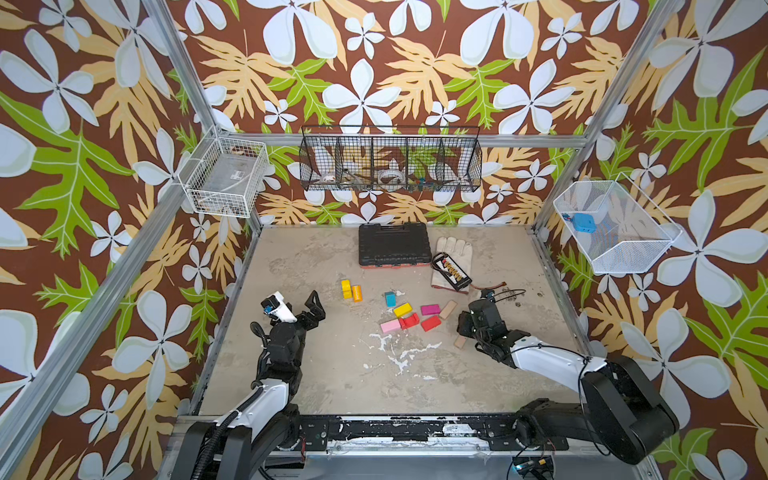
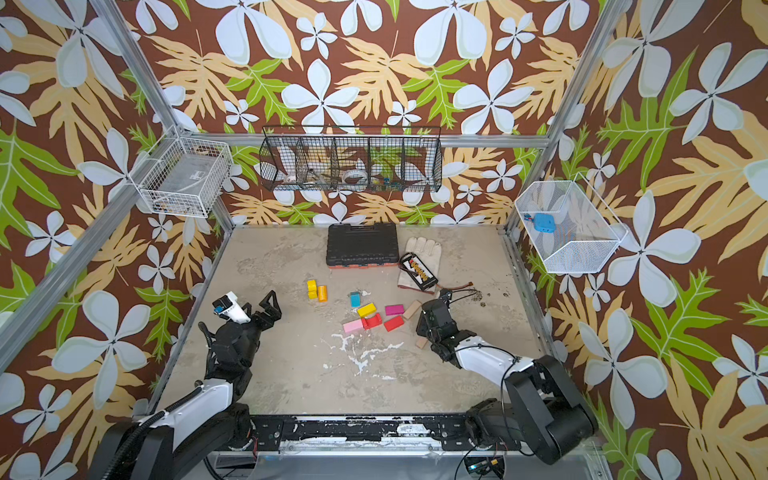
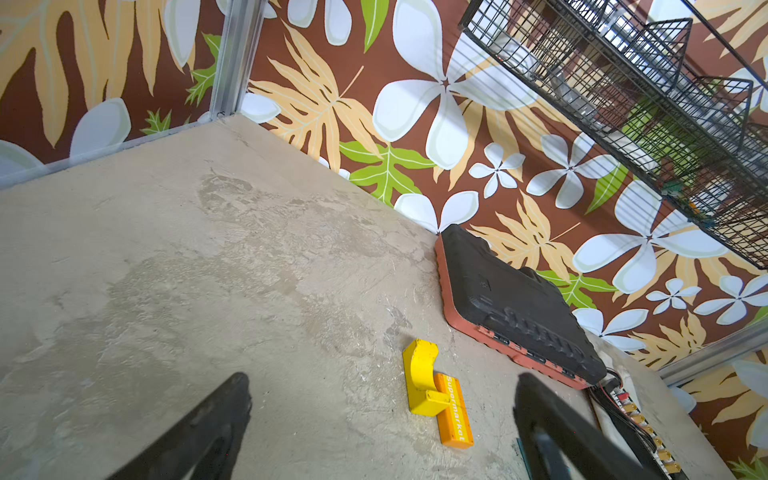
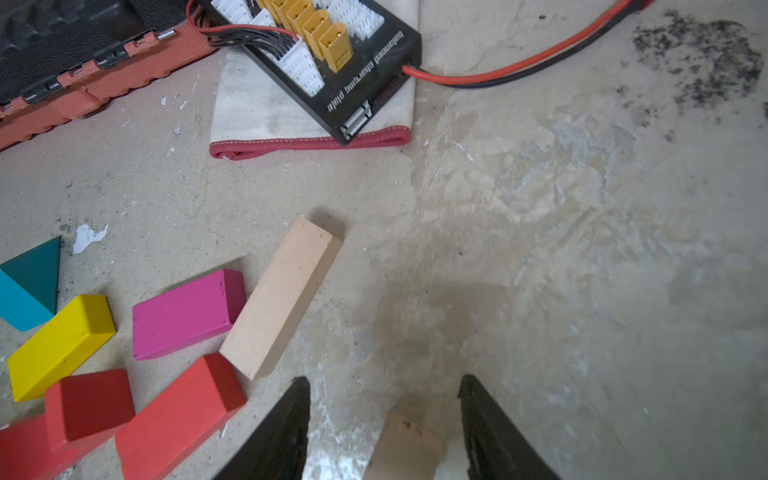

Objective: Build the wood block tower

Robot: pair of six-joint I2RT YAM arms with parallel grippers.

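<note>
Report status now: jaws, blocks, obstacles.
Left gripper open, empty. Right gripper open astride a tan block. Blocks scattered flat, no tower. Nothing in the way.

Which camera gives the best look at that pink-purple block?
The right wrist view: the magenta block sits left of centre in the picture, its top and end faces clear, lying flat beside the tan plank. In both top views it is only a small coloured patch. The left wrist view does not show it.
</note>
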